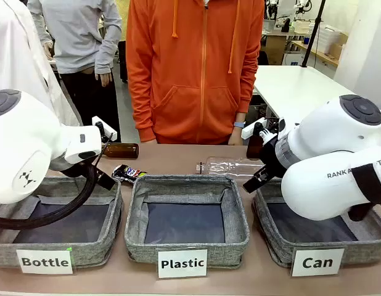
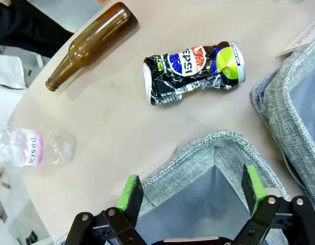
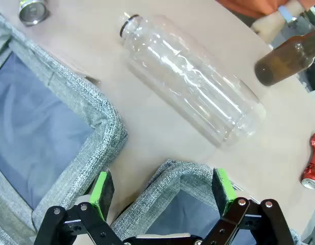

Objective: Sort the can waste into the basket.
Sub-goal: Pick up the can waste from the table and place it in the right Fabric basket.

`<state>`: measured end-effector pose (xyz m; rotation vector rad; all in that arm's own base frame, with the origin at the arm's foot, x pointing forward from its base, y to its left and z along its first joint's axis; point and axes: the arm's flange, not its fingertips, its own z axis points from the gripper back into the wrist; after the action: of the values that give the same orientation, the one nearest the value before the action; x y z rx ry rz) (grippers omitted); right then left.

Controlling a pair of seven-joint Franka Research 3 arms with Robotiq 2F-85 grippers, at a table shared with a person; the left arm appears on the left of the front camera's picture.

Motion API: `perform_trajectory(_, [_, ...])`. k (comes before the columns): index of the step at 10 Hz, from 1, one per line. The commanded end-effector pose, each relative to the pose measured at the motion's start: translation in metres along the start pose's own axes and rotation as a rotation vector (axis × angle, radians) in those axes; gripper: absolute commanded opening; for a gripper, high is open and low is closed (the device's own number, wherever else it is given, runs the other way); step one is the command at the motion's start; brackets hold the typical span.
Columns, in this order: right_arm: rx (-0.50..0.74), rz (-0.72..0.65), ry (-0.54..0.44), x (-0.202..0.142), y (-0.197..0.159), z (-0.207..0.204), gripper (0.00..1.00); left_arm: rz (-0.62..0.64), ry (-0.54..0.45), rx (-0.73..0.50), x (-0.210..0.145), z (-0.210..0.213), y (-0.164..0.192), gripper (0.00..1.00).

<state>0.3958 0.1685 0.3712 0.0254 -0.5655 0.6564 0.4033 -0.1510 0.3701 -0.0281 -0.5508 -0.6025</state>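
A crushed black-silver can (image 2: 193, 71) with colourful print lies on the table behind the gap between the "Bottle" and "Plastic" baskets, also visible in the front view as the dark can (image 1: 129, 172). A crushed red can (image 3: 313, 163) lies at the right edge of the right wrist view, beyond the "Can" basket (image 1: 277, 246). My left gripper (image 2: 190, 189) hangs open over the back corner of the "Bottle" basket (image 2: 218, 143), short of the dark can. My right gripper (image 3: 162, 189) is open above the back left corner of the "Can" basket (image 3: 183, 171), holding nothing.
The "Plastic" basket (image 1: 237, 231) stands in the middle. A large clear bottle (image 3: 193, 87) lies behind it. One brown bottle (image 2: 91, 43) lies at the far left; another brown bottle (image 3: 290, 56) is by a person's hand (image 3: 272, 20). A small plastic bottle (image 2: 32, 148) lies farther off.
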Motion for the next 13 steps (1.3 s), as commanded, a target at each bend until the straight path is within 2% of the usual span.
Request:
perform_trajectory(1, [0.0,0.0,0.0,0.0,0.0,0.0,1.0,0.0,0.0,0.0,0.0,0.0001,0.0,1.0])
perform_trajectory(13, [0.0,0.0,0.0,0.0,0.0,0.0,1.0,0.0,0.0,0.0,0.0,0.0001,0.0,1.0])
